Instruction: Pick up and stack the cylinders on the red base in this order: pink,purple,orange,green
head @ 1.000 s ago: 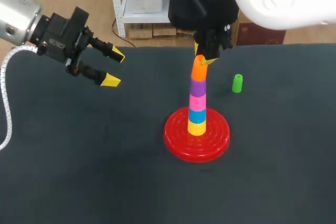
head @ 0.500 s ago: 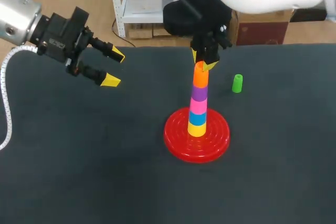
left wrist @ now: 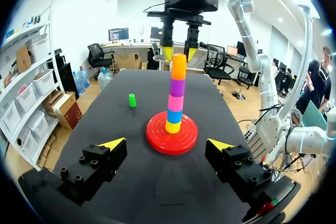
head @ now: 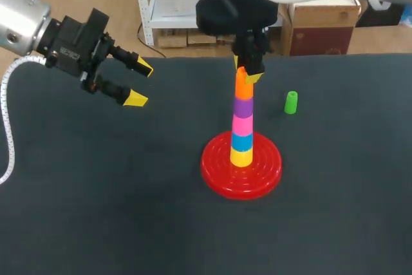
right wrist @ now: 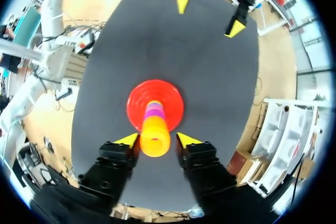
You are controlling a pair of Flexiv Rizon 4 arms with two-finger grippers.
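On the red base [head: 212,173] stands a straight stack: yellow, blue, pink [head: 242,123], purple [head: 243,105], and the orange cylinder [head: 243,86] on top. My right gripper [head: 247,71] hangs over the stack, open, its yellow tips on either side of the orange cylinder's [right wrist: 155,138] upper end with small gaps. The green cylinder [head: 291,102] stands upright on the table to the right of the stack, also seen as the green cylinder [left wrist: 132,99] beyond the base [left wrist: 157,140]. My left gripper [head: 140,84] hovers open and empty at the left, well away from the stack.
A dark mat [head: 96,198] covers the table. Nothing else lies on it apart from the base, the stack and the green cylinder. My left gripper [right wrist: 209,11] shows across the mat from the stack in the right wrist view.
The right gripper's fingers have spread off the orange cylinder, which now rests on the purple one. The stack, tilted a second ago, stands straight. The left arm has not moved.
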